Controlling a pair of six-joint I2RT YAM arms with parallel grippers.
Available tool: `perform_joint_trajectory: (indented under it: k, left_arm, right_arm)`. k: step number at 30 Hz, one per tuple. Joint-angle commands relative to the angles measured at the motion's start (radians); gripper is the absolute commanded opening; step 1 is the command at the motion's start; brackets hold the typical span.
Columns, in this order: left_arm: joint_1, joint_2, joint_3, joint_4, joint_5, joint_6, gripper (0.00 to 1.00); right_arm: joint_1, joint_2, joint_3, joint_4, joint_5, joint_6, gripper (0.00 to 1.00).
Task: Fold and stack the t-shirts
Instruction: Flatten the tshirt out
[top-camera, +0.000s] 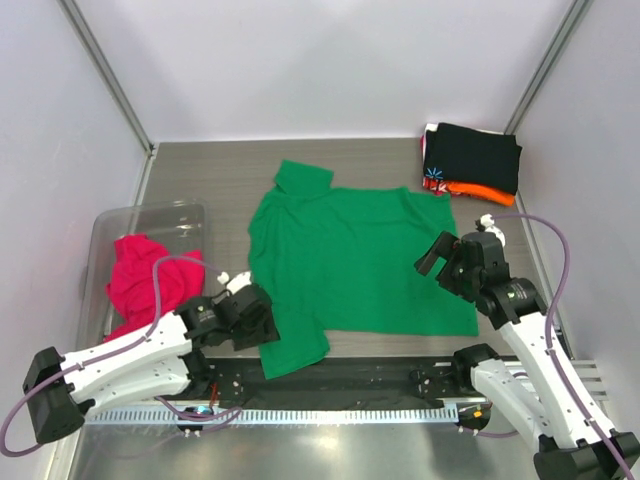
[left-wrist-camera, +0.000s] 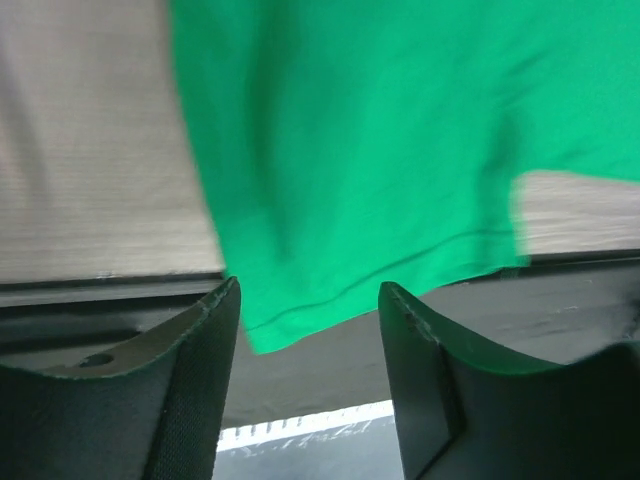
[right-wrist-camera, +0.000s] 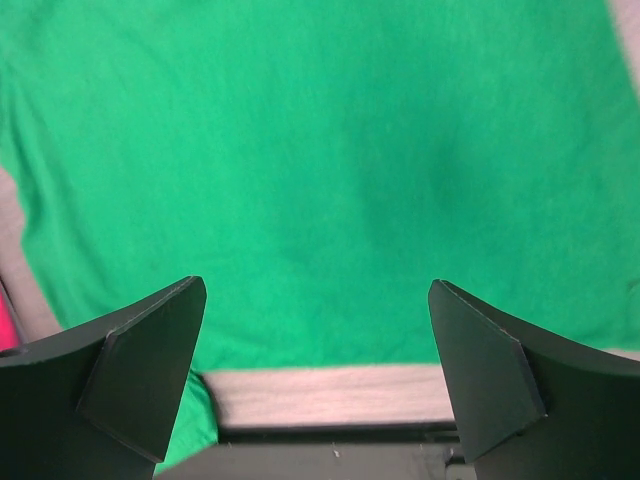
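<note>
A bright green t-shirt (top-camera: 355, 260) lies spread flat on the table, one sleeve (top-camera: 293, 345) reaching the near edge. It fills part of the left wrist view (left-wrist-camera: 380, 150) and most of the right wrist view (right-wrist-camera: 320, 170). My left gripper (top-camera: 262, 318) is open and empty just left of the near sleeve. My right gripper (top-camera: 437, 262) is open and empty above the shirt's right side. A magenta-pink shirt (top-camera: 145, 275) lies crumpled in a clear bin. Folded black (top-camera: 472, 155), orange (top-camera: 480, 192) and red-patterned shirts are stacked at the back right.
The clear plastic bin (top-camera: 150, 215) stands at the left. Grey walls close in the table on three sides. A black strip and a metal rail (top-camera: 340, 405) run along the near edge, between the arm bases.
</note>
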Motion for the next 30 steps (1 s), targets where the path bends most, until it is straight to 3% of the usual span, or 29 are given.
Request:
perform_joint_trajectory:
  k: [1,7,17,20,24,30]
  left_arm:
    - [-0.048,-0.032,-0.076,0.07,0.054,-0.153,0.57]
    - [-0.139,-0.027,-0.132,0.082,0.022,-0.235,0.55]
    - [-0.181,0.034,-0.193,0.139,0.042,-0.267,0.45]
    - [-0.201,0.03,-0.182,0.119,0.037,-0.275,0.47]
    - [-0.246,0.005,-0.117,0.018,0.003,-0.278,0.57]
    - [-0.297,0.063,-0.061,-0.071,-0.02,-0.278,0.54]
  right_arm:
    - [-0.002,-0.008,-0.053,-0.018,-0.072,0.049,1.0]
    - [-0.002,-0.043,-0.088,-0.02,-0.058,0.083,1.0]
    - [-0.002,-0.026,-0.091,-0.04,0.006,0.097,1.0]
    - [-0.002,-0.026,-0.096,-0.047,0.041,0.117,1.0]
    - [-0.002,-0.026,-0.097,-0.06,0.067,0.13,1.0]
    - [-0.002,-0.017,-0.099,-0.06,0.067,0.141,1.0]
